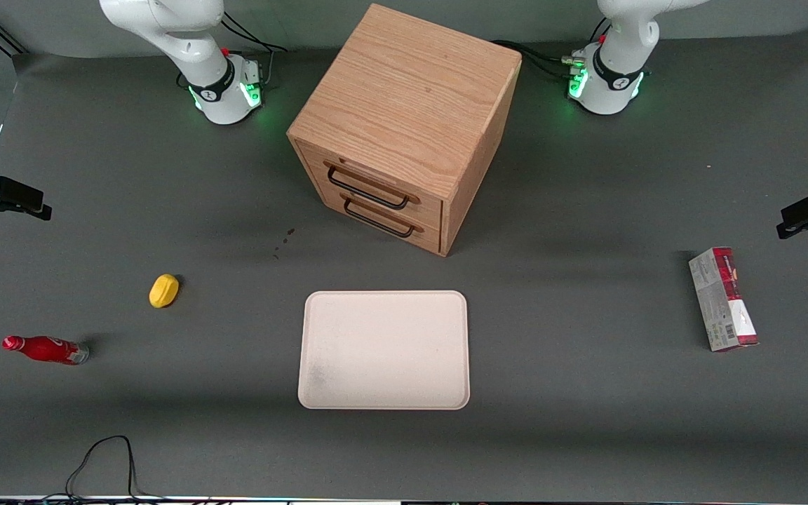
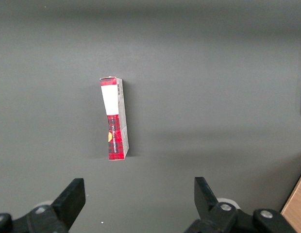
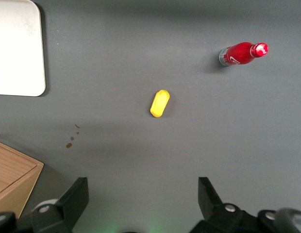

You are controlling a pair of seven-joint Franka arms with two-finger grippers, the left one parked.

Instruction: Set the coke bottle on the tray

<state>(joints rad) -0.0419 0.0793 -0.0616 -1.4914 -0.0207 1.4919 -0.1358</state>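
Coke bottle (image 1: 45,349) toward working arm's end, well apart from tray (image 1: 384,350); gripper (image 3: 143,201) above table.

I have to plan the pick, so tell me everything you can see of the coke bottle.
The coke bottle is small and slim, glossy red with a red cap, white script on its side and a clear silvery base. It seems to lie on its side on the grey table, alone, toward the working arm's end, nearer the front camera than the yellow object. The tray lies well apart from it. The open claw hangs high above, touching nothing.
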